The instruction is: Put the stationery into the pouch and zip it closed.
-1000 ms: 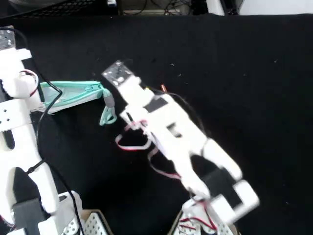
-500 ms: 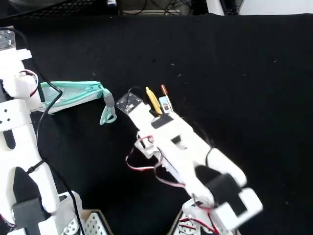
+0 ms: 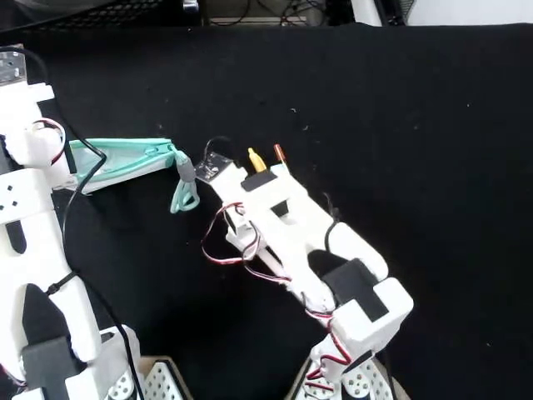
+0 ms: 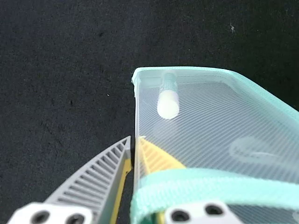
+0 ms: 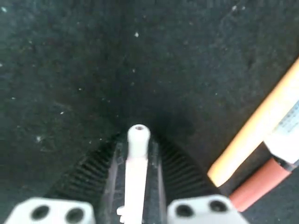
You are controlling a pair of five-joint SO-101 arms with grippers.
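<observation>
A teal mesh pouch (image 3: 125,157) lies at the left of the black table, its loop strap (image 3: 183,196) trailing off the zipper end. My left gripper (image 4: 135,144) is shut on the pouch (image 4: 210,121) edge, and a white cylinder (image 4: 168,100) shows through the mesh inside. Just right of the strap, my right gripper (image 3: 212,167) is down at the table. In its wrist view that gripper (image 5: 138,154) is shut on a thin white stick (image 5: 138,135). A yellow-orange pen (image 3: 255,158) (image 5: 261,126) and a red-brown pen (image 3: 279,152) (image 5: 261,186) lie beside it.
The left arm (image 3: 33,217) stands along the left edge, partly over the pouch. Loose red and white cables (image 3: 233,250) hang from the right arm. A white-and-blue item (image 5: 285,140) lies between the two pens. Bare black cloth (image 3: 416,125) stretches right and far.
My right gripper pulled back from beside the pouch's zipper end toward the near side, uncovering the two pens, then edged slightly left. The left arm and pouch stayed still.
</observation>
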